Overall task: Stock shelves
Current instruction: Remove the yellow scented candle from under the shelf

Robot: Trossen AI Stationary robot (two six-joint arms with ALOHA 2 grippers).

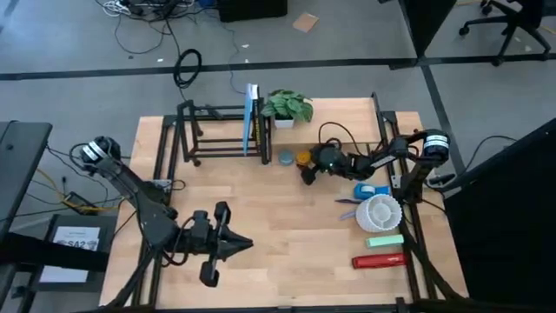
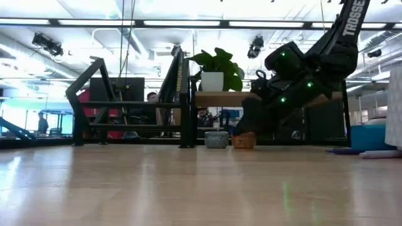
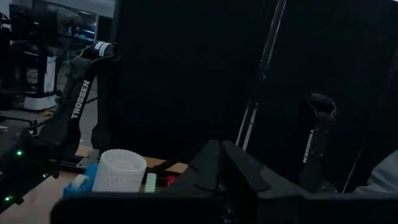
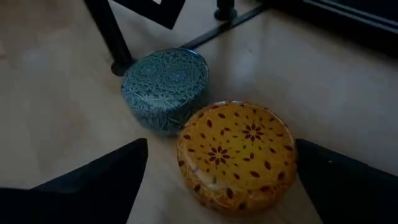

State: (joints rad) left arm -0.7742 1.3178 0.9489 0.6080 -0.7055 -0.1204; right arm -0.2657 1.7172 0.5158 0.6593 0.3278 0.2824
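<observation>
Shelves [image 1: 228, 130] plain from above; only the wrist view: right pincer [image 4: 217, 186] spread astride yellow tin [image 4: 236, 152].

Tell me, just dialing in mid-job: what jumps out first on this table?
The right gripper is down at the table's far side beside the plank-top stand, its open fingers straddling a yellow patterned tin that sits against a blue patterned tin. A potted plant already stands on the stand, with the black rod rack next to it. The left gripper waits shut near the table's front.
</observation>
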